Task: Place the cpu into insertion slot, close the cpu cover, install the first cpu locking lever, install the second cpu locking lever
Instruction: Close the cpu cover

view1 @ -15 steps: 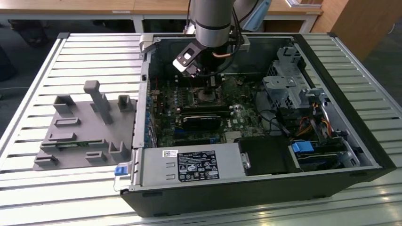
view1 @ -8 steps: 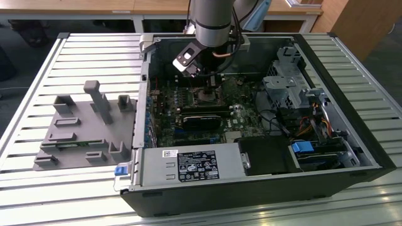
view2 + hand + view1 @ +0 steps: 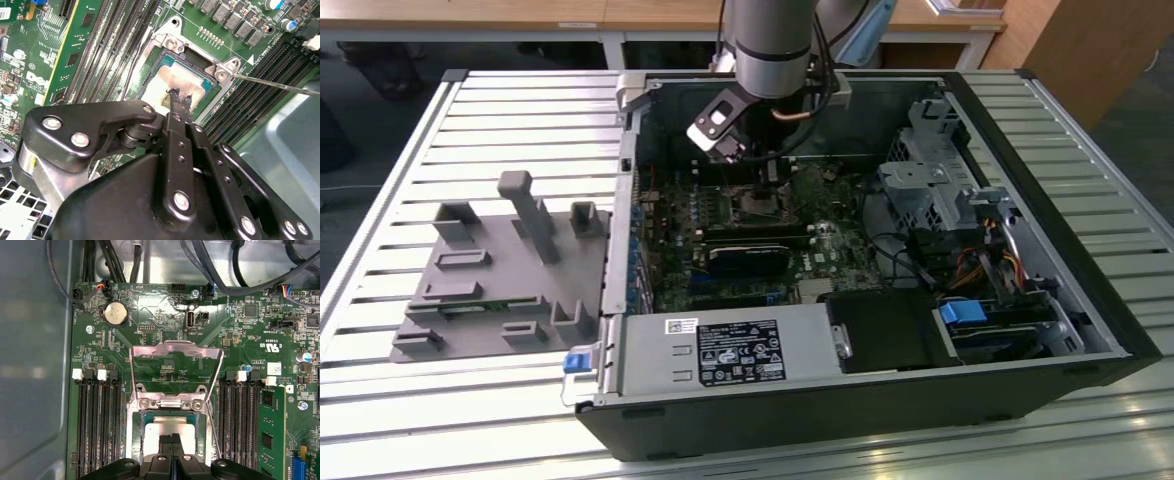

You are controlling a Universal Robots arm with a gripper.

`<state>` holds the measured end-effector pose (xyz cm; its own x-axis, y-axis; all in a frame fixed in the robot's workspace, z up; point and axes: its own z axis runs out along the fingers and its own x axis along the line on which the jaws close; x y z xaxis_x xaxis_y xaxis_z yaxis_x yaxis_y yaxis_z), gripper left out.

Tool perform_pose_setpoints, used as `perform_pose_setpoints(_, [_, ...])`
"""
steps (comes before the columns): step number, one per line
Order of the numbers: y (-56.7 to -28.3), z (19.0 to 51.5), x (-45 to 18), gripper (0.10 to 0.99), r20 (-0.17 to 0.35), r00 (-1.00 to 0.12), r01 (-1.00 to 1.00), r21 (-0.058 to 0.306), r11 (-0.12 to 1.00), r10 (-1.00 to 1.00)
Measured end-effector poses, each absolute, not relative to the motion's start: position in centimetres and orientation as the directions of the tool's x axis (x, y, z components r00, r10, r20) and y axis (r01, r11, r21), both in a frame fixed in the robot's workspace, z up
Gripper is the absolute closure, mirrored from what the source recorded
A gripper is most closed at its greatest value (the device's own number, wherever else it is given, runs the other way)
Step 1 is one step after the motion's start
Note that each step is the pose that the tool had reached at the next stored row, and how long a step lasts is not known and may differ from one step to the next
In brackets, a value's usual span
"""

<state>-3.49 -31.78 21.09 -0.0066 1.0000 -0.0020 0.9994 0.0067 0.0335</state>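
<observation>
Fingers [image 3: 165, 445] together atop the cpu [image 3: 152, 432]

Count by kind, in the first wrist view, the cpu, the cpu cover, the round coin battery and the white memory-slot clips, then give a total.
cpu: 1
cpu cover: 1
coin battery: 1
white memory-slot clips: 4
Total: 7

Bright table [image 3: 454, 420] glare, dim case [image 3: 854, 415] interior — shadowed

cpu [image 3: 161, 426]: 1; cpu cover [image 3: 175, 344]: 1; end effector [image 3: 171, 439]: 1; coin battery [image 3: 115, 313]: 1; grey fixture [image 3: 494, 270]: 1
</observation>
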Motion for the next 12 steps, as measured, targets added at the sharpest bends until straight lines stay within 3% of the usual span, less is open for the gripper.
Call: perform_pose_setpoints(12, [-31.77,21.4,-3.49,0.965,-0.008,-0.007,0.999,0.034,0.007,1.0])
